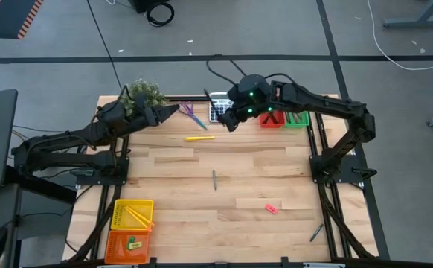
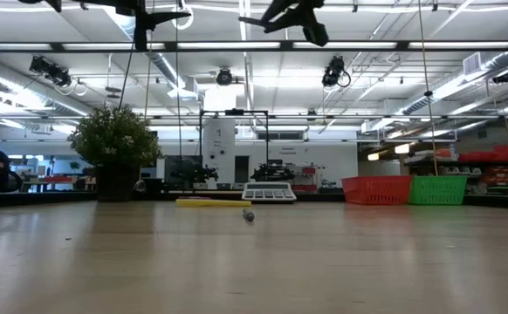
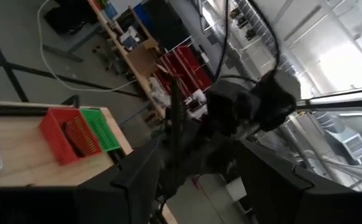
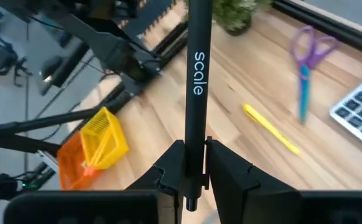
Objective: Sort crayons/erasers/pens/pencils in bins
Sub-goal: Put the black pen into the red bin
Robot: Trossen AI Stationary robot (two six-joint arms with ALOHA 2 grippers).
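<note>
Black pen (image 4: 196, 93) sits pinched upright in my right gripper (image 4: 193, 180), lifted near the table's (image 1: 201, 216) far edge beside the red bin (image 1: 271, 120), presumably for dropping there; my left gripper (image 1: 173, 112) hangs partly open, empty, alongside.

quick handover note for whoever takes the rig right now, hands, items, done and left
Right hand: shut on a black pen marked "scale", held above the table's far side.
Left hand: open, empty, raised at the far left by the plant.
Done: sticks in the yellow mesh bin, a small piece in the orange mesh bin.
Left: yellow pen, dark stick, pink eraser.
</note>
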